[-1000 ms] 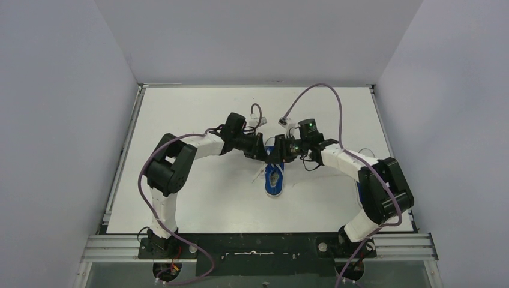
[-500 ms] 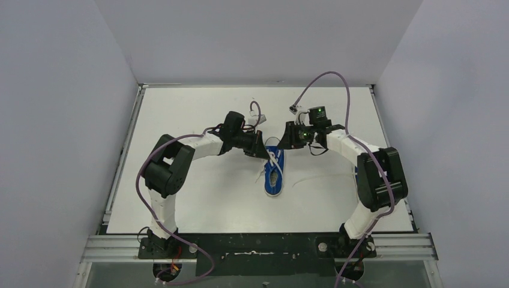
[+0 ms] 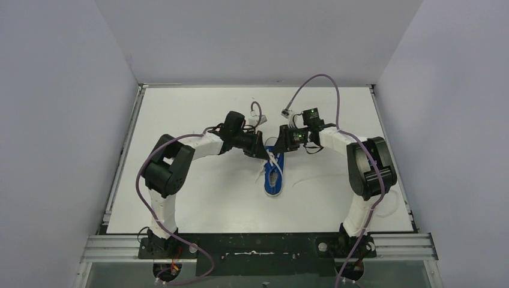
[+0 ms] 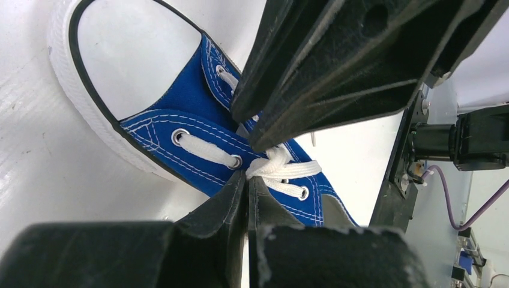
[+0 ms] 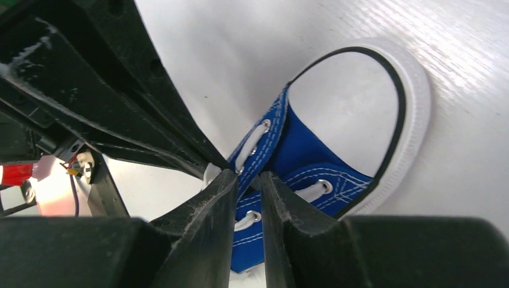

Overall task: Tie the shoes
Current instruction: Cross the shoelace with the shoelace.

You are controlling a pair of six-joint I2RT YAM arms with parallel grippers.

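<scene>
One blue sneaker (image 3: 274,176) with a white toe cap lies mid-table, toe toward the far side; it also shows in the left wrist view (image 4: 186,99) and the right wrist view (image 5: 312,150). My left gripper (image 3: 263,150) (image 4: 248,176) is shut, its tips pinching the white lace (image 4: 282,168) where it crosses over the eyelets. My right gripper (image 3: 282,144) (image 5: 249,175) faces it from the other side, tips just above the lacing, jaws a narrow gap apart with blue canvas and white lace showing between. The second shoe is hidden behind my right arm.
A loose white lace end (image 3: 318,177) trails right from the shoe over the table. Purple cables (image 3: 327,81) arch above both wrists. Grey walls close in the left, far and right sides. The two grippers almost touch.
My right gripper drew away from the shoe to the right, then came back to the lacing. A lace end now lies stretched out to the right. The left gripper stayed in place.
</scene>
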